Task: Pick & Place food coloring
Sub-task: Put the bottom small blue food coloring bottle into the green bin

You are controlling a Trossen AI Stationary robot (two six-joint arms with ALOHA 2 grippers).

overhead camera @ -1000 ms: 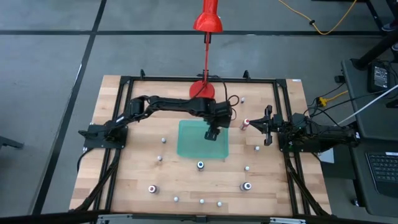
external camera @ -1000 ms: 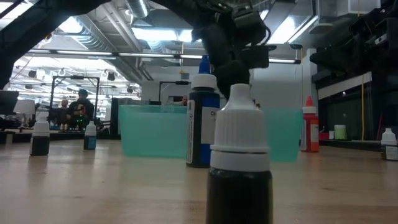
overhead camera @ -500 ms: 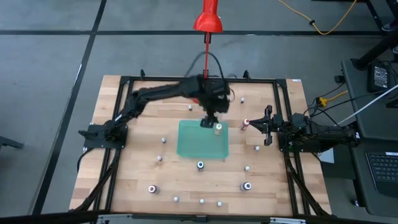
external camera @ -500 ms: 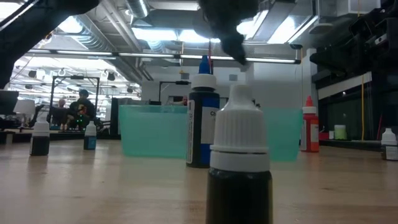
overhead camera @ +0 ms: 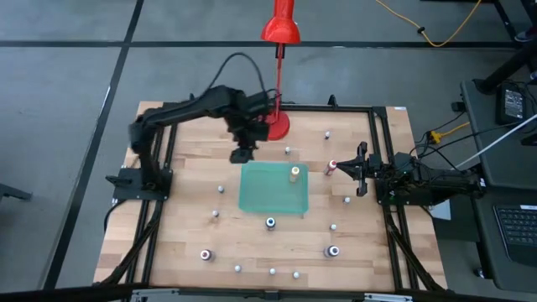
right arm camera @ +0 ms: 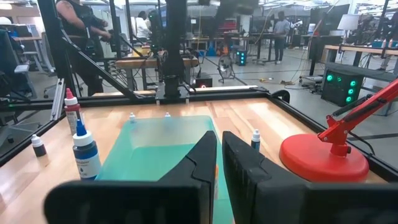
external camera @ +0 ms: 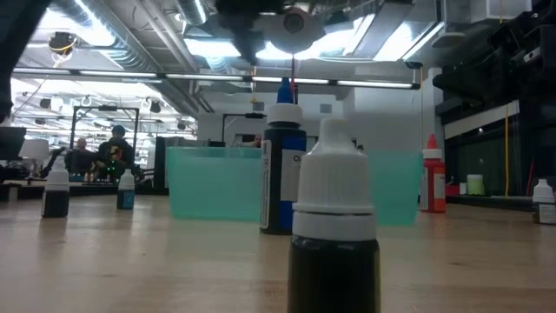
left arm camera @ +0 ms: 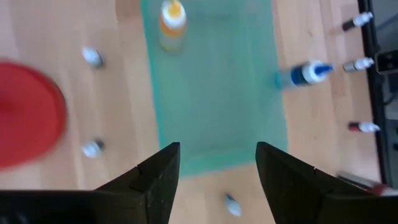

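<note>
We see the left end effector [overhead camera: 242, 155] raised above the wooden worktop [overhead camera: 185, 210], just off the far left corner of the green tray [overhead camera: 273, 197] and near the round base of the red lamp [overhead camera: 275, 124]. From its wrist view its two fingers [left arm camera: 158, 177] stand well apart with nothing between them, looking down on the tray [left arm camera: 217, 93]. Inside the tray, near its far right corner, one orange-capped bottle [overhead camera: 294, 173] of food coloring stands upright, and we find it again in the left wrist view [left arm camera: 171, 17]. The other bottles are scattered across the worktop around the tray: a blue-capped bottle [overhead camera: 270, 222] just beside its near edge, and a row of small white-capped ones [overhead camera: 272, 271] along the near side. The right end effector [overhead camera: 344, 170] rests over the worktop to the right of the tray, its fingers [right arm camera: 199, 158] pressed almost together and holding nothing. Just beside its tip stands a red-capped bottle [overhead camera: 332, 166]. In the low view a dark-bodied bottle with a white cap [external camera: 334, 230] stands closest to the camera, the blue-capped bottle [external camera: 282, 165] behind it, in front of the tray [external camera: 208, 183].
</note>
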